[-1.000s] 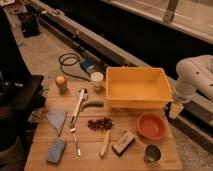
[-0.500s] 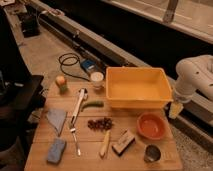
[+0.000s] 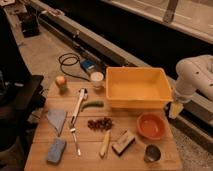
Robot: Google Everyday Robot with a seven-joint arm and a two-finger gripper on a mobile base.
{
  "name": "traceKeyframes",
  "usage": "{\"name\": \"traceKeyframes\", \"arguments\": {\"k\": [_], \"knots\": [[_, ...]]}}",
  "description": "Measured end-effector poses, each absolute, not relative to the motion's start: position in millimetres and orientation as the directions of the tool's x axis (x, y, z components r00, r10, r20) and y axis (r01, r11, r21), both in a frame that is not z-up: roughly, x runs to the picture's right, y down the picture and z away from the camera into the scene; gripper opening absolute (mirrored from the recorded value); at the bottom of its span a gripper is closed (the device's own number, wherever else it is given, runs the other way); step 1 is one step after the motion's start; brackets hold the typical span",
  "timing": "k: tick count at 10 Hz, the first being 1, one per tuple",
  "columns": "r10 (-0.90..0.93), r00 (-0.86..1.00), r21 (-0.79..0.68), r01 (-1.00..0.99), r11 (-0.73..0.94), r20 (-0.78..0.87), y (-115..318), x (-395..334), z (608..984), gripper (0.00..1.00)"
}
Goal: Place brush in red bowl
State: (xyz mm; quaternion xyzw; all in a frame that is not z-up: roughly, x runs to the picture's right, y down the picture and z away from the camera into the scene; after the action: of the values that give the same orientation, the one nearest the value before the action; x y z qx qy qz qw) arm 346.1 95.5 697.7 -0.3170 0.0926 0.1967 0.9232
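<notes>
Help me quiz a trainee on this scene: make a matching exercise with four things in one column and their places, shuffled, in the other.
Things:
1. brush
2. red bowl
3. gripper
4. cup

Places:
a. near right corner of the table
b. off the table, by the right end of the tub
c. left half of the table, head at the far end
d. just in front of the tub

Pairs: 1-c, 2-d, 3-b, 4-a

The bench (image 3: pixel 90 150) was pale, matt wood. The brush (image 3: pixel 77 106) had a smooth white plastic-looking handle. The red bowl (image 3: pixel 150 126) and yellow tub (image 3: pixel 135 102) looked like smooth, faintly glossy plastic. The cup (image 3: pixel 151 153) and fork (image 3: pixel 75 140) were dull metal. The end effector (image 3: pixel 174 108), off the bench's right edge beside the tub, looked smooth and pale.
</notes>
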Motion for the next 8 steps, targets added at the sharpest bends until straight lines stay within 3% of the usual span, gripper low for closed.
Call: {"name": "traceKeyframes", "arguments": {"k": [3,8], "knots": [[0.285,0.911,-0.543,-0.407,0.734,-0.298,94,346,695,0.69],[0.062,0.988,-0.504,-0.126,0.855,-0.142,47,269,675,0.69]]}}
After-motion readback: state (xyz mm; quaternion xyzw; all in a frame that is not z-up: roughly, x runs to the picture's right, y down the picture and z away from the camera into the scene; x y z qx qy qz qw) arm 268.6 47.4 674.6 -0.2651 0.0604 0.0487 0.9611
